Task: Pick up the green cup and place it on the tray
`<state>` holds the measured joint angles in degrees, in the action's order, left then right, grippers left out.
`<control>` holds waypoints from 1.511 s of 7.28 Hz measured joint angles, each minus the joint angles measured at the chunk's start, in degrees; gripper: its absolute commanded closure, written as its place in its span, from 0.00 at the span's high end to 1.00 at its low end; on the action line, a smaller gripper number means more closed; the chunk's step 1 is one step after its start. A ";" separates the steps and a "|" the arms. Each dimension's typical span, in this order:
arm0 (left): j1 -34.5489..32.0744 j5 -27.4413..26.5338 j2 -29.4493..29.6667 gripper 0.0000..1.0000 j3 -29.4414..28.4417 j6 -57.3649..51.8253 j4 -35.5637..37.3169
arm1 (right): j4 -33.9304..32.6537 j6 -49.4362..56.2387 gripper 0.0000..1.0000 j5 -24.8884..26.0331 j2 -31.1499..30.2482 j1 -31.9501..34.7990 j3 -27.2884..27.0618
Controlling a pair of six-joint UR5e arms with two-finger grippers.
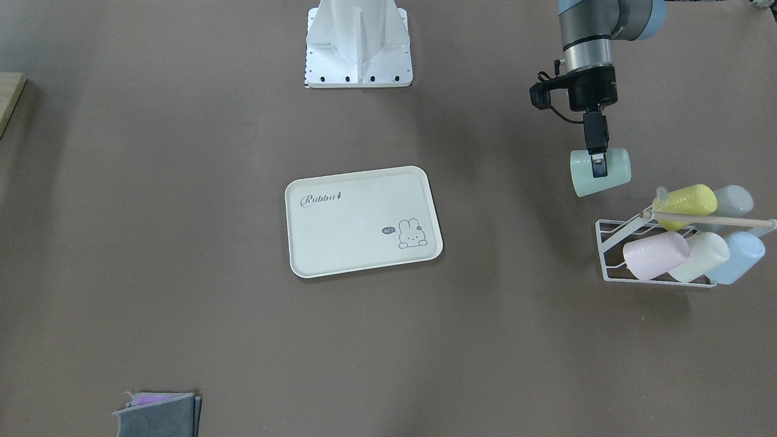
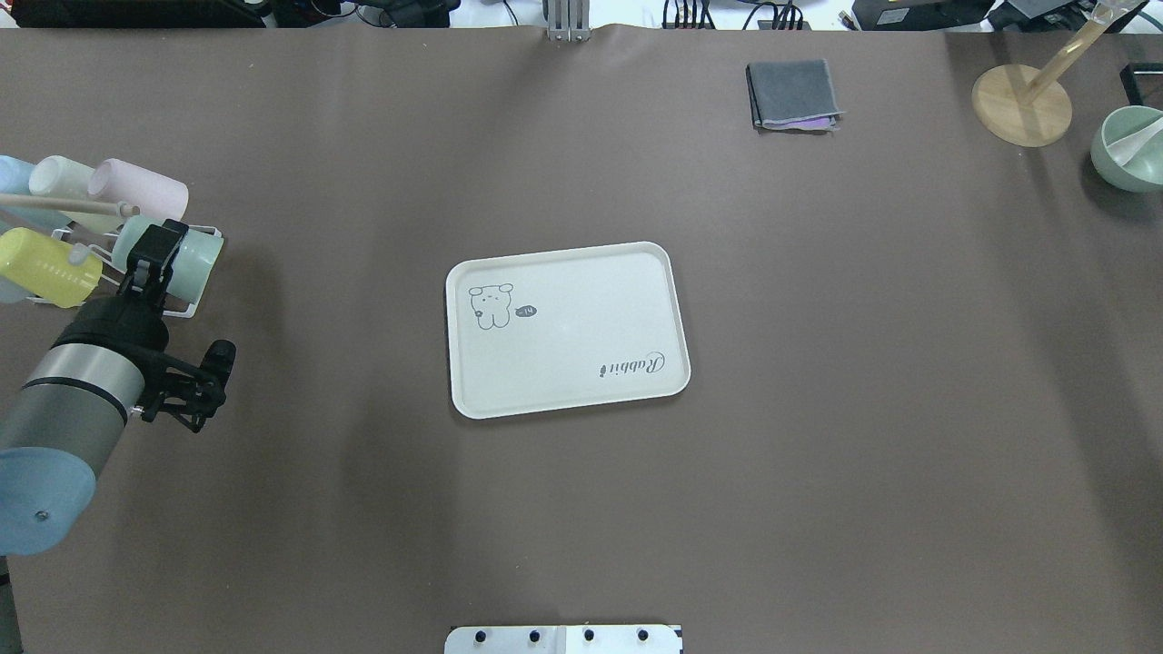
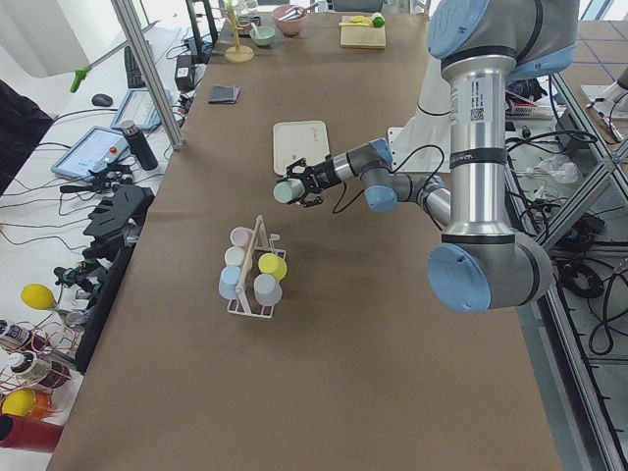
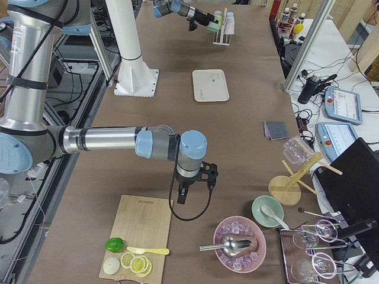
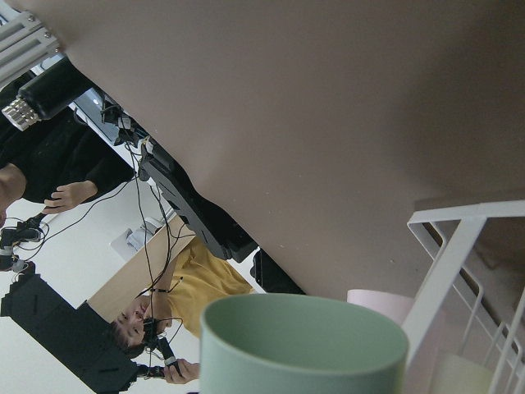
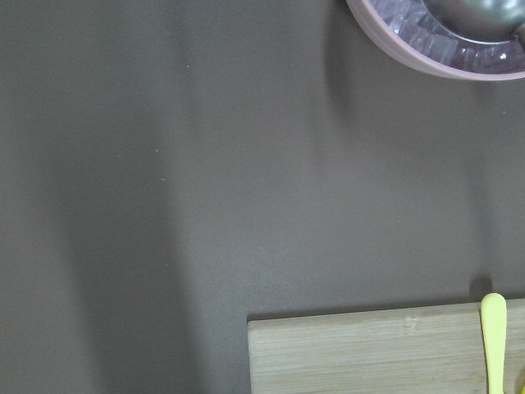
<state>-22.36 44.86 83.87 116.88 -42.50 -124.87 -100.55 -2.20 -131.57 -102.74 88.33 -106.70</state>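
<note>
Brown table (image 2: 909,363), cream tray (image 2: 568,341), white cup rack (image 1: 710,219), folded cloths (image 2: 792,94)

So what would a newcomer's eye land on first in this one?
The left gripper holds the green cup on its side in the air, just clear of the white wire rack of pastel cups at the robot's left end of the table. The cream tray with its bunny print lies bare at the centre.

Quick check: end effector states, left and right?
Left end effector: closed, holding the green cup.
Right end effector: empty; cannot tell whether open or closed.
</note>
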 measured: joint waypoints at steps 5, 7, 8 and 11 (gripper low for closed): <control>-0.31 16.00 3.72 0.00 -2.77 31.23 -9.45 | 0.00 0.00 1.00 -0.04 -0.33 0.18 0.00; -0.41 18.01 7.88 0.00 -6.00 35.98 -11.31 | 0.00 0.00 1.00 -0.01 -0.45 0.24 0.00; -0.49 18.47 9.52 0.00 -7.25 38.56 -12.44 | 0.00 0.00 1.00 0.00 -0.49 0.29 0.00; -0.80 21.93 12.55 0.00 -8.35 51.64 -19.91 | 0.00 -0.02 1.00 -0.07 -0.53 0.32 0.00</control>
<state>-23.15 66.79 96.42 108.53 9.13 -144.78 -100.55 -2.21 -131.65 -103.27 88.65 -106.70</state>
